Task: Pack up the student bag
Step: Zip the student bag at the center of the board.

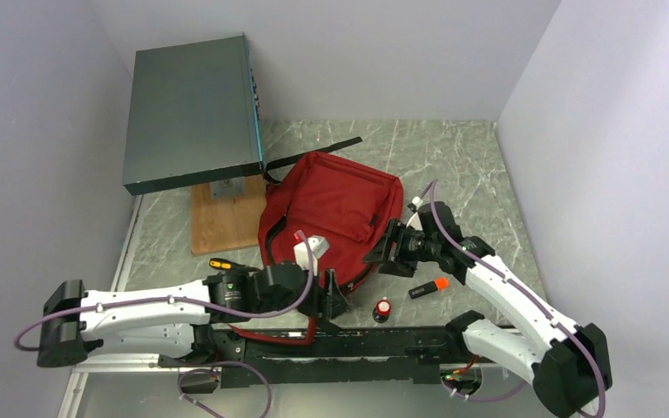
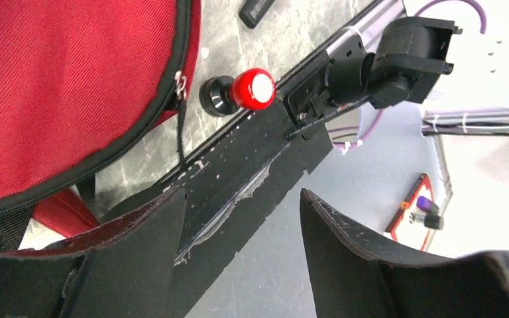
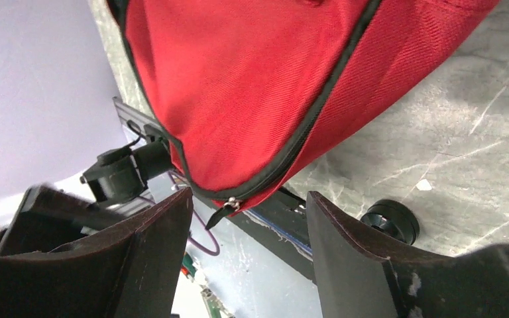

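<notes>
Top view: bag (image 1: 335, 209) lies flat mid-table (image 1: 462, 165), with a black strap (image 1: 314, 152) trailing off its far-left corner.
Bag state: front panel up, and the zips look shut in both wrist views.
Far left: grey box (image 1: 193, 109) with its near edge over a wood board (image 1: 226, 222); the board sits just beside the bag's left edge.
Left gripper (image 1: 331, 296): at the bag's near edge, over the black rail (image 1: 357, 341).
Left jaws: apart, with nothing between them; the left wrist view shows only rail under the gap.
Left wrist extras: a zip pull (image 2: 181, 83) hangs off the bag's rim, and the red-capped item (image 2: 242, 91) lies just beside it on the table.
Right gripper (image 1: 383, 252): at the bag's near-right edge, pointing into it.
Right jaws: apart, gripping nothing.
Right wrist view: a zip pull (image 3: 228, 207) on the bag's black-edged seam sits in line with the gap; I can't tell whether it touches.
Loose items: the red-capped item is near the rail between the arms; an orange-tipped stick (image 1: 429, 288) lies to its right, near the right arm.
</notes>
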